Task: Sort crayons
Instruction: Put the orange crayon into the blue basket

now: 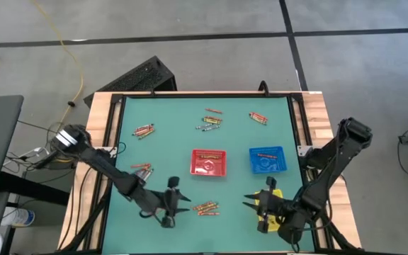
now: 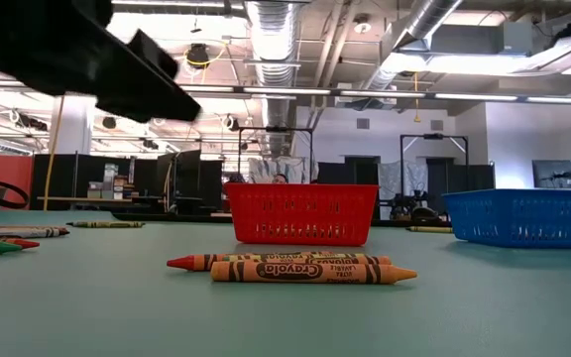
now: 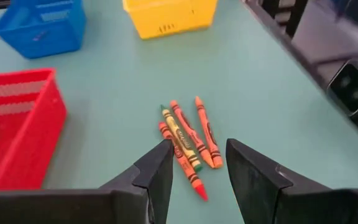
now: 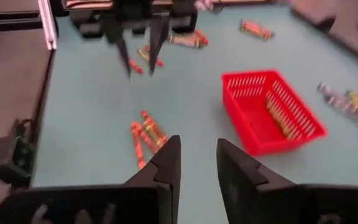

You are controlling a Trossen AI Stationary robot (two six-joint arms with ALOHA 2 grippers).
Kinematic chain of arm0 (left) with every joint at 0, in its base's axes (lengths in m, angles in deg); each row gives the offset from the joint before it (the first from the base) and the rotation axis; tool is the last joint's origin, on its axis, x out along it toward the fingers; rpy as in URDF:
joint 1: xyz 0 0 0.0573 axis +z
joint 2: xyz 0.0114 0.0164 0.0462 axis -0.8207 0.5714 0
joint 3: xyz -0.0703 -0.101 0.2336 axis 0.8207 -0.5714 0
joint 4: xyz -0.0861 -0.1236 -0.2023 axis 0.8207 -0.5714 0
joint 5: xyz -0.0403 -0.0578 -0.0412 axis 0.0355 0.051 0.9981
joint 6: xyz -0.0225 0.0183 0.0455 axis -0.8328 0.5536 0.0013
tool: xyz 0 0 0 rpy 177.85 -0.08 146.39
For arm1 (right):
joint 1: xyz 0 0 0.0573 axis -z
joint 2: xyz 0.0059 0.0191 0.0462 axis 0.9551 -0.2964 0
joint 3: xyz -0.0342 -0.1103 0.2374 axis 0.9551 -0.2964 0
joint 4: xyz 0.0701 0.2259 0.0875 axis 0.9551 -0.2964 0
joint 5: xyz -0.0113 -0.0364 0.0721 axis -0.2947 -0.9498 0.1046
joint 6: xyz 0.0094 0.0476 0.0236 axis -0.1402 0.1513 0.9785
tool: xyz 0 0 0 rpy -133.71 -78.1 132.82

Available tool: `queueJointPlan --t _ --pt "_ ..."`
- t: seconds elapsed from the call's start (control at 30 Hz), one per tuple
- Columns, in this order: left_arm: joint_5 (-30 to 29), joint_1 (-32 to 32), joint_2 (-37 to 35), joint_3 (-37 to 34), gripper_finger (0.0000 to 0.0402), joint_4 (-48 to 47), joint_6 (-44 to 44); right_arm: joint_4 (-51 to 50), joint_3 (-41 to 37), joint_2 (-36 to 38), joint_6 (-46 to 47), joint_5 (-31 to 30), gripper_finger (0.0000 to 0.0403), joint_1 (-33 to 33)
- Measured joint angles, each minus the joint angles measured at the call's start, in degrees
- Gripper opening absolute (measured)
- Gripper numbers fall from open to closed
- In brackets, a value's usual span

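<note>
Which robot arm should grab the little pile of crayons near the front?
Probably the left. The left gripper is open, right beside the crayon pile and pointing at it. The right gripper is open too, but farther off, by the yellow tray.

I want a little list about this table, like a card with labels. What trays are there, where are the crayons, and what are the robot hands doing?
trays: red tray mid-table, blue tray to its right, yellow tray by the right arm
in red tray: at least one crayon
nearest crayons: small bunch of crayons in front of the red tray
other crayons: loose bunches toward the far edge and left side
left gripper: open, empty, pointing at the small bunch
right gripper: open, empty, facing the same bunch
table: green top
</note>
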Motion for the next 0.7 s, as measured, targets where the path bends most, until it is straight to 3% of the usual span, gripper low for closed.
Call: queueJointPlan --t 0.13,0.3,0.7 --pt "-2.73 0.19 5.61 5.76 0.0139 -6.27 0.88 3.51 0.02 -0.81 -4.61 -0.02 0.0095 1.56" --pt "-5.52 0.44 10.88 8.40 0.0139 -6.90 -0.08 6.02 0.02 -2.36 -9.01 1.56 0.0095 3.12" --pt "-4.68 0.52 12.40 8.49 0.0139 -9.72 -6.68 6.32 0.02 -3.34 -12.69 3.20 0.0095 4.94"
